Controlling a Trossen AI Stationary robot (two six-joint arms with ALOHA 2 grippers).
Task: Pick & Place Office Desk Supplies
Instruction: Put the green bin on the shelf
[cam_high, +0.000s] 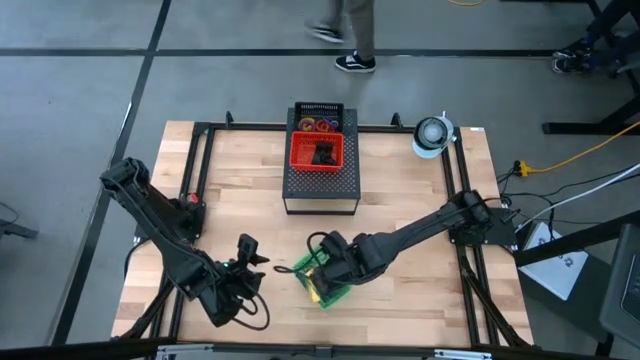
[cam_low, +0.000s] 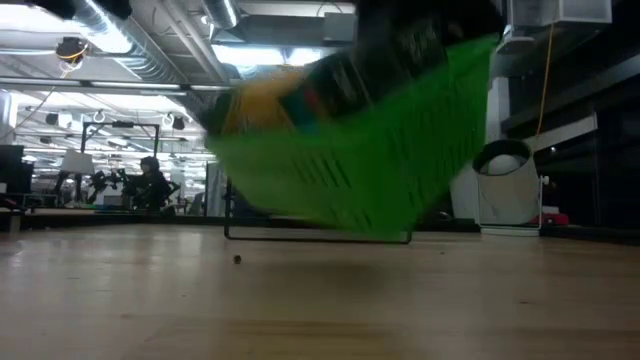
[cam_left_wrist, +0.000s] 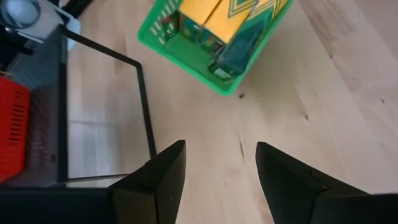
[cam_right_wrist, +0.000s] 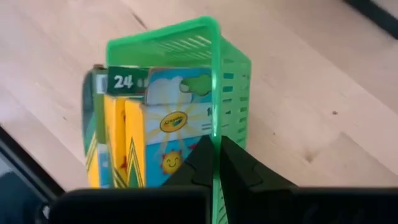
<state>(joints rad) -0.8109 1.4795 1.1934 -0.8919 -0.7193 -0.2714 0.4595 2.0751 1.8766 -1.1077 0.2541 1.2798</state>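
A green mesh basket (cam_high: 322, 284) holding yellow-and-green crayon boxes (cam_right_wrist: 134, 130) is at the near middle of the table, in my right gripper (cam_high: 326, 262), which is shut on its wall. In the low view the basket (cam_low: 370, 150) is tilted and off the table. My left gripper (cam_high: 252, 262) is open and empty, just left of the basket, above the table. It also shows in the left wrist view (cam_left_wrist: 221, 152), with the basket (cam_left_wrist: 186, 50) ahead of it. Thin coloured rings (cam_high: 318, 124) and a red basket (cam_high: 322, 150) with dark items sit on the large black perforated box (cam_high: 322, 180). My right gripper pinches one side wall of the green basket at its top rim (cam_right_wrist: 216, 124), one finger inside against the crayon boxes and one outside. The fingers come from the table's right, slanting down. The basket is lifted clear of the table and tilted, the crayon boxes inside it.
The black perforated box stands at the far middle, its thin black base frame (cam_left_wrist: 140, 93) reaching toward the near side. A white round object (cam_high: 432, 135) stands at the far right corner. Bare wood lies to the right (cam_high: 420, 290). A person's legs (cam_high: 355, 40) show beyond the table.
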